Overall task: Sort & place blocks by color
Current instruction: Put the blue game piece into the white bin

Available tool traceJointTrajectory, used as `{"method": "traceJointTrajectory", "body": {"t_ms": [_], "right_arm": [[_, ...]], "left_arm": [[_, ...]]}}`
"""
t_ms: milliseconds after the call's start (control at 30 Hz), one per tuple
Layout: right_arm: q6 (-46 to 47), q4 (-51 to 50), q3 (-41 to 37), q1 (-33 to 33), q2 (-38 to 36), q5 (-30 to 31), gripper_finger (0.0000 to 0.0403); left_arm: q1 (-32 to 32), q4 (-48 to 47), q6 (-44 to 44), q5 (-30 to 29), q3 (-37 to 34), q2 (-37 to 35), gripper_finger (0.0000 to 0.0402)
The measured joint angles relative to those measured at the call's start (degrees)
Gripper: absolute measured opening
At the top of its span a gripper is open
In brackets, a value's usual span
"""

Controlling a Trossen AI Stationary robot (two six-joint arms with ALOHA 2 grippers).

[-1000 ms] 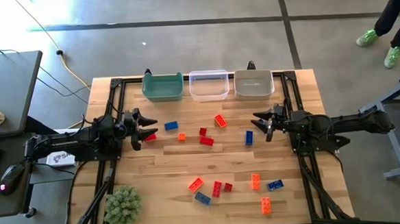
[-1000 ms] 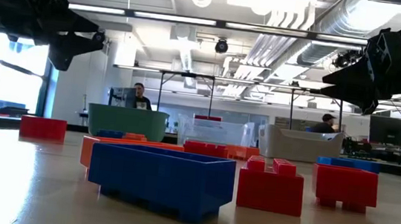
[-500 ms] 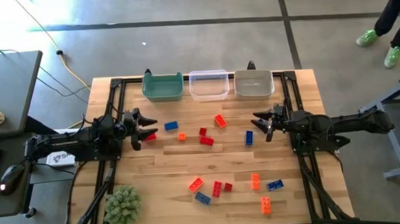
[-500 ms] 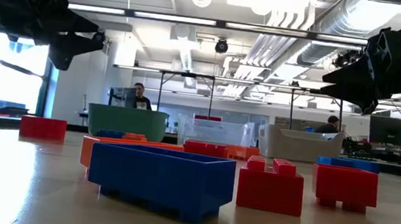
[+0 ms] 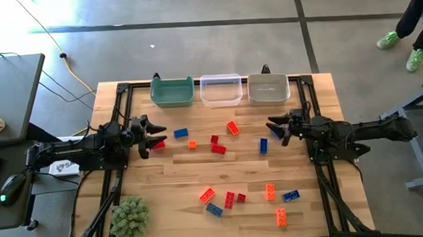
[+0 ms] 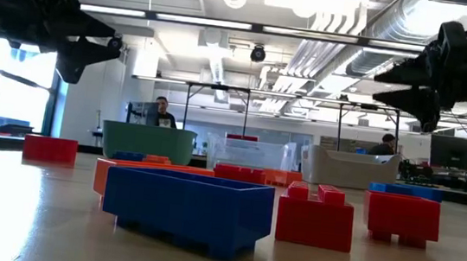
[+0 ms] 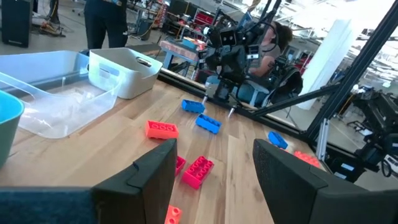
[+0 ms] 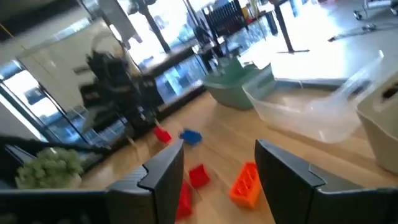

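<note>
Red, orange and blue blocks lie scattered on the wooden table: a far group around a red one [image 5: 218, 148] and a near group around another red one [image 5: 229, 199]. My left gripper [image 5: 156, 134] hangs open above the table's left side, next to a red block [image 5: 159, 144] and a blue one [image 5: 181, 133]. Its fingers stand apart in the left wrist view [image 7: 214, 186]. My right gripper [image 5: 272, 127] hangs open at the right, just beyond a blue block [image 5: 263, 145]. Its own view [image 8: 221, 180] shows nothing between the fingers.
A green bin [image 5: 172, 92], a clear bin [image 5: 220, 90] and a grey bin [image 5: 269, 88] stand in a row along the far edge. A fuzzy green ball [image 5: 130, 217] sits at the near left corner. People show in the room beyond the table.
My right gripper has turned at the wrist and risen slightly, so its fingers lie more level than before. It stays open. The blocks and the left arm have kept still.
</note>
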Motion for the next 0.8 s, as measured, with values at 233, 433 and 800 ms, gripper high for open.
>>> {"method": "traceJointTrajectory", "body": {"t_ms": [233, 433, 800], "right_arm": [[-0.1, 1.6, 3.5, 0.0, 0.0, 2.6, 0.0186], [0.0, 1.5, 8.5, 0.0, 0.0, 4.7, 0.0186], [4.0, -8.7, 23.2, 0.0, 2.1, 6.4, 0.0186]], "left_arm": [[0.0, 0.0, 0.0, 0.0, 0.0, 0.0, 0.02], [0.0, 0.0, -0.2, 0.0, 0.0, 0.0, 0.02], [0.0, 0.0, -7.1, -0.6, 0.0, 0.0, 0.02]]}}
